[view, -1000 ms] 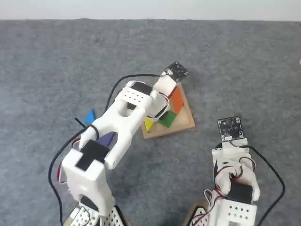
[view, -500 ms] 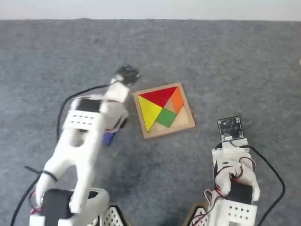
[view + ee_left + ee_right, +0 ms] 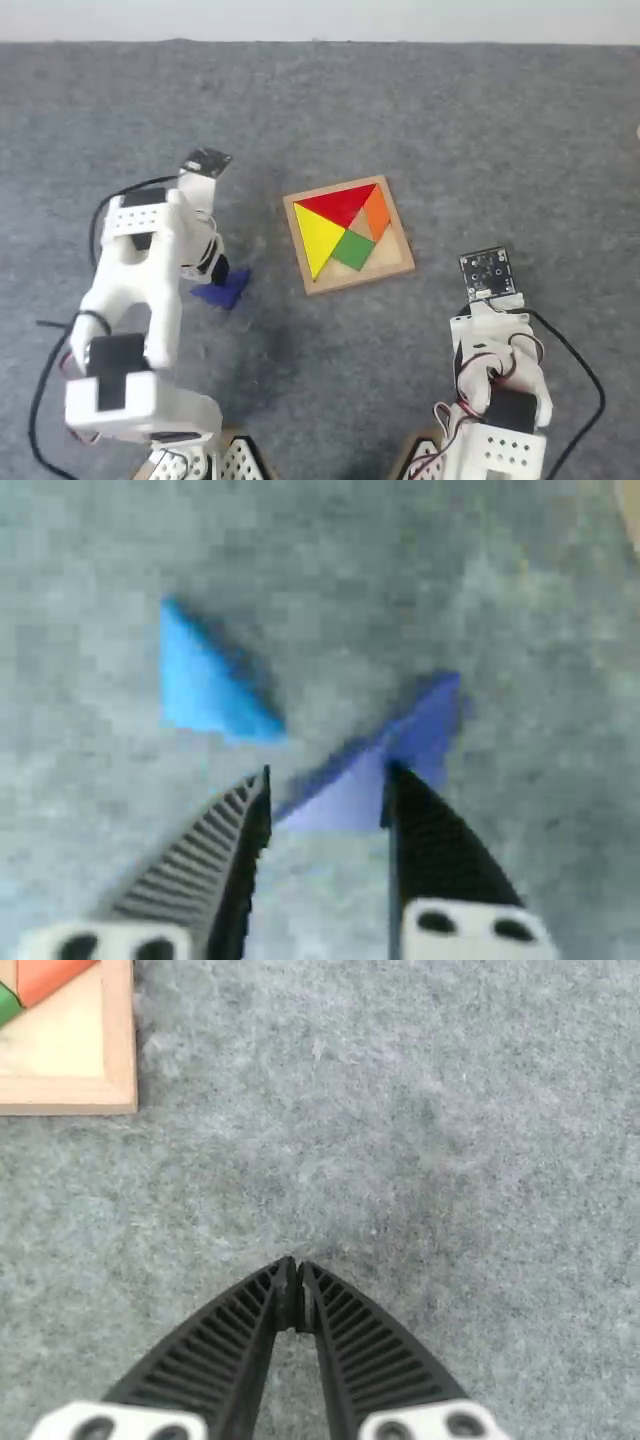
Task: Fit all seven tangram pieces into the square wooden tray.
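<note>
Four coloured pieces [image 3: 340,203] sit in the tray [image 3: 362,278]; two blue ones lie on the carpet [image 3: 500,120].
Left gripper [image 3: 325,775] hangs narrowly parted over the dark blue piece [image 3: 410,742], at the tray's 8 o'clock, with the light blue triangle [image 3: 205,695] beside it. Right gripper [image 3: 297,1295], pinched empty, rests at 5 o'clock.

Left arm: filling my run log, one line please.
left jaws open astride dark blue piece | right jaws shut | light blue triangle loose | tray partly filled

Our L gripper [image 3: 325,775] hangs w/ fingers apart. The dark blue piece [image 3: 400,750] lies btwn & just past the tips, and the light blue triangle [image 3: 205,685] is near, ahead of one finger. Ahead of our R gripper [image 3: 298,1270], tips together, carpet [image 3: 450,1110] runs to the tray [image 3: 118,1050] corner.
</note>
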### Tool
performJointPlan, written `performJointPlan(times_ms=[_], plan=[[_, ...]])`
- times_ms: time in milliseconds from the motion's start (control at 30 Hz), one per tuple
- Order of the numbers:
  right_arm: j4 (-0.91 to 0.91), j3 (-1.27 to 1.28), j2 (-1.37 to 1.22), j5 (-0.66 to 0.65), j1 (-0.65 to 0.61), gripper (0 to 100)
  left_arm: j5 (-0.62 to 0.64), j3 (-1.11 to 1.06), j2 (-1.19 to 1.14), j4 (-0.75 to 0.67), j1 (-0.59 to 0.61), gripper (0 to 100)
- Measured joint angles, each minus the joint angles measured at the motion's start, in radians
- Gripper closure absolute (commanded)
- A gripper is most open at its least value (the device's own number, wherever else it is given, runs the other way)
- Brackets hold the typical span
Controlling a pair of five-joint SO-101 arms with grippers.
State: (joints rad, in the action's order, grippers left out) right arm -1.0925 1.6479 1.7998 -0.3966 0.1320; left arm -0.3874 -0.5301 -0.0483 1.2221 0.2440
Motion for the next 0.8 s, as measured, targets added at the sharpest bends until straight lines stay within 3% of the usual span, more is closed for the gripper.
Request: performJointPlan(times_ms=[800], plan=[[0.000, 0.000, 0.000, -0.006, 0.000, 99.2, 0.040, 0.302, -0.305, -0.040, 0.115, 83]])
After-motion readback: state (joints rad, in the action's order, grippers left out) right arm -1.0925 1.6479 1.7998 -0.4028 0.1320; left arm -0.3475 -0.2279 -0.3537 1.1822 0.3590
